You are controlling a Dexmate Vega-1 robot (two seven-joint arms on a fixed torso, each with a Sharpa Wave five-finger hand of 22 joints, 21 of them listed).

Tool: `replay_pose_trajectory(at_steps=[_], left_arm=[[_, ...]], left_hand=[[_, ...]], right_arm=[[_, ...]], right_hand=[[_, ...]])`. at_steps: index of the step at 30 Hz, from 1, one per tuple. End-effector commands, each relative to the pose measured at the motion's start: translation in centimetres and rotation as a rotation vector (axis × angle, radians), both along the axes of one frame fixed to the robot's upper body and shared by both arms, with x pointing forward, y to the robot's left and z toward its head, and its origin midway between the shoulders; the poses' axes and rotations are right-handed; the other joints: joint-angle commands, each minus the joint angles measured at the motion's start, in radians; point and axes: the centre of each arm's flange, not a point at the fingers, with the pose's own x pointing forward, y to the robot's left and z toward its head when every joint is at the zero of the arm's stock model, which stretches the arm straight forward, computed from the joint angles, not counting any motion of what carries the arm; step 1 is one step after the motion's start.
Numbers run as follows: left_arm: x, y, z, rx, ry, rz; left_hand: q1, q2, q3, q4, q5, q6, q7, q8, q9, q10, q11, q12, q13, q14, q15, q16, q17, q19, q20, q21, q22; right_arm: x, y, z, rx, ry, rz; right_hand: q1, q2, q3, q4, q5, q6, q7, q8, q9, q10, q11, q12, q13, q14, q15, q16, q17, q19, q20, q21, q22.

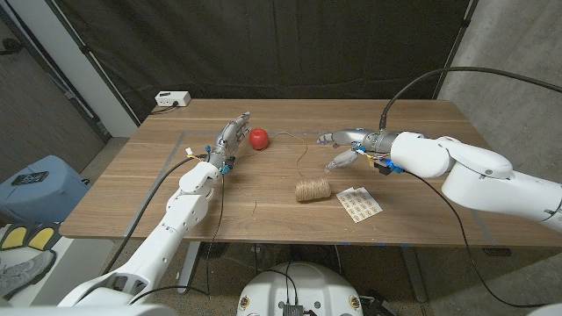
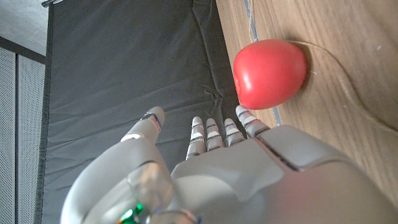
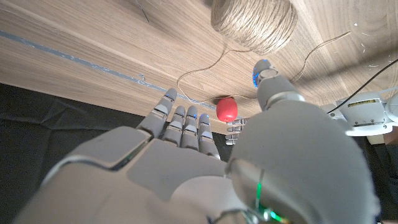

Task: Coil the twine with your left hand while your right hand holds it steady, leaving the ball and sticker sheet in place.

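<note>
My left robot hand (image 1: 230, 139) spread, empty, just beside red ball (image 1: 258, 138) | right robot hand (image 1: 344, 146) spread, empty, above desk (image 1: 132, 197) | twine spool (image 1: 313, 190) mid-desk, beside sticker sheet (image 1: 358, 204) near front edge.

Sticker sheet (image 1: 358, 204) print too small

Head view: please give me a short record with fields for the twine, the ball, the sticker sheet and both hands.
twine spool: lying on the table, loose strand running toward the ball
red ball: beside the left hand's fingertips
sticker sheet: flat, to the right of the spool
left hand: fingers apart, holding nothing
right hand: fingers apart, above the table, holding nothing
</note>
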Motion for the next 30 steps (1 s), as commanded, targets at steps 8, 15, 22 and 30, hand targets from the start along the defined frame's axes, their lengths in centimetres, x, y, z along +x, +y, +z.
replay_pose_trajectory(at_steps=[8, 15, 22, 30], left_arm=[[0.1, 0.1, 0.0, -0.007, -0.005, 0.001], [0.2, 0.1, -0.3, -0.010, 0.000, -0.001], [0.3, 0.1, -0.4, -0.007, 0.001, -0.003], [0.5, 0.1, -0.3, -0.003, 0.001, -0.005]], left_hand=[[0.014, 0.000, 0.001, -0.005, 0.008, 0.008, -0.003, 0.003, 0.006, 0.008, -0.003, 0.004, 0.006, 0.003, 0.002, 0.006, 0.004, 0.008, -0.004, -0.003, 0.001], [0.016, 0.001, 0.001, -0.007, 0.009, 0.008, -0.002, 0.002, 0.006, 0.007, -0.001, 0.003, 0.006, 0.003, 0.003, 0.005, 0.004, 0.008, -0.004, -0.003, 0.001], [0.017, 0.001, 0.001, -0.008, 0.010, 0.009, -0.002, 0.003, 0.006, 0.008, -0.003, 0.003, 0.006, 0.003, 0.003, 0.005, 0.005, 0.008, -0.004, -0.003, 0.001], [0.019, 0.002, 0.002, -0.010, 0.011, 0.008, -0.002, 0.003, 0.006, 0.008, 0.000, 0.003, 0.006, 0.004, 0.003, 0.006, 0.005, 0.008, -0.003, -0.003, 0.001]], right_arm=[[-0.4, 1.6, -1.1, -0.064, 0.000, -0.061], [-0.3, 2.5, -1.7, -0.086, -0.007, -0.073], [-0.2, 3.3, -2.5, -0.097, -0.016, -0.077], [-0.3, 4.0, -3.1, -0.136, -0.040, -0.092]], right_hand=[[-0.007, 0.003, -0.003, 0.012, 0.000, 0.008, 0.006, 0.009, 0.004, 0.007, -0.001, 0.008, 0.010, 0.010, 0.001, 0.006, 0.007, 0.003, 0.000, 0.006, 0.006], [-0.010, 0.007, -0.005, 0.015, 0.000, 0.007, 0.006, 0.009, 0.004, 0.007, -0.001, 0.009, 0.012, 0.011, 0.002, 0.007, 0.008, 0.003, 0.001, 0.007, 0.006], [-0.014, 0.010, -0.008, 0.018, -0.001, 0.011, 0.007, 0.011, 0.005, 0.013, -0.002, 0.014, 0.015, 0.017, -0.001, 0.010, 0.010, 0.006, 0.003, 0.008, 0.007], [-0.011, 0.012, -0.010, 0.016, -0.001, 0.017, 0.004, 0.013, 0.005, 0.019, -0.008, 0.020, 0.020, 0.025, -0.007, 0.014, 0.010, 0.017, -0.001, 0.013, 0.007]])
